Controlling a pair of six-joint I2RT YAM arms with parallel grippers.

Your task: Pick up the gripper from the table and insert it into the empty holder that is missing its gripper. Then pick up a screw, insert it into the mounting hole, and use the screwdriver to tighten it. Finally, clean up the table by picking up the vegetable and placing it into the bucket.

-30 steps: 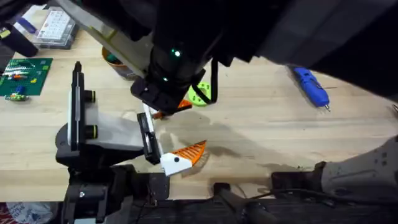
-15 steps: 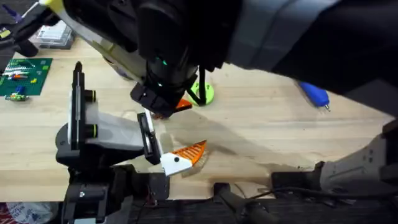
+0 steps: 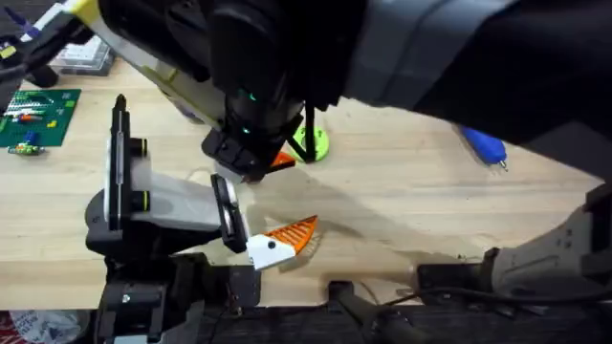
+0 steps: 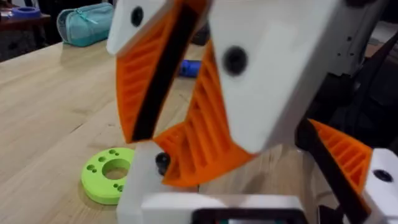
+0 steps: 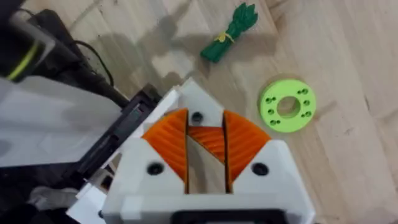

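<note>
lime-green disc, round, ctr hole, flat

The pale wooden table carries the lime-green disc, lying flat just beside the right arm's dark bulk. The blue screwdriver lies well apart from it toward the right side. A green vegetable bundle lies near the disc. At the far left rest a green circuit board and a clear parts box.
</note>
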